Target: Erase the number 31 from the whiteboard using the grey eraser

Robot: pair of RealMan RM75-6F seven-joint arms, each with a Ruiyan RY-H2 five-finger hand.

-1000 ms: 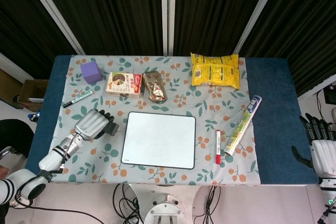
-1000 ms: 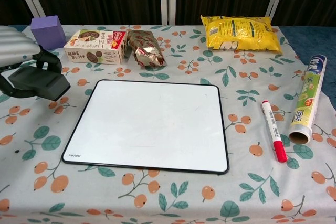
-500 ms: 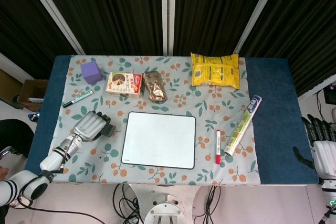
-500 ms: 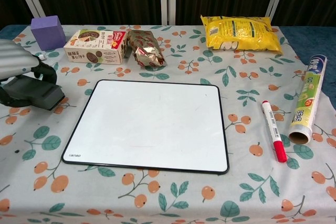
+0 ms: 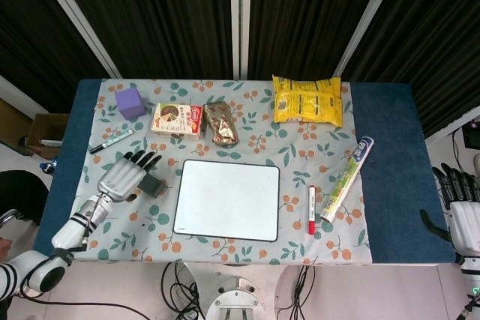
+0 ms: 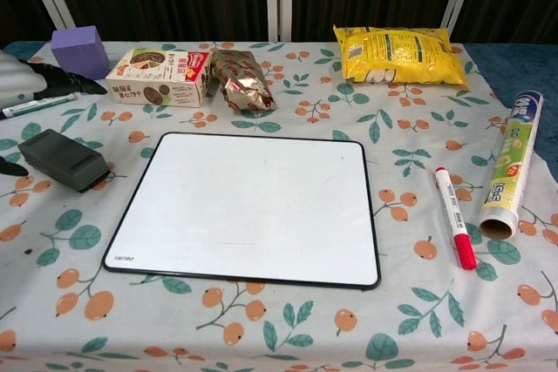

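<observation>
**Eraser on the desk, board blank**

Head view: the whiteboard point(image 5: 227, 200) lies flat in the middle of the desk point(image 5: 384, 162), its white face showing no writing. The eraser point(image 5: 152, 186) sits on the cloth just left of the board. The left robot hand point(image 5: 124, 176) is over it from the left, fingers spread wide and holding nothing; whether a finger touches the eraser cannot be told. The right robot hand point(image 5: 463, 213) is off the desk's right edge, fingers straight and apart, empty. A red marker point(image 5: 311, 210) and a foil roll point(image 5: 346, 178) lie right of the board.

Chest view: the eraser point(image 6: 63, 159) rests flat, just beside the board's point(image 6: 248, 208) left edge but apart from it. Part of the silver left robot hand point(image 6: 52, 81) and its dark fingers show at the left border, above the eraser. A cookie box point(image 6: 159, 76) and a yellow bag point(image 6: 400, 56) lie behind.
</observation>
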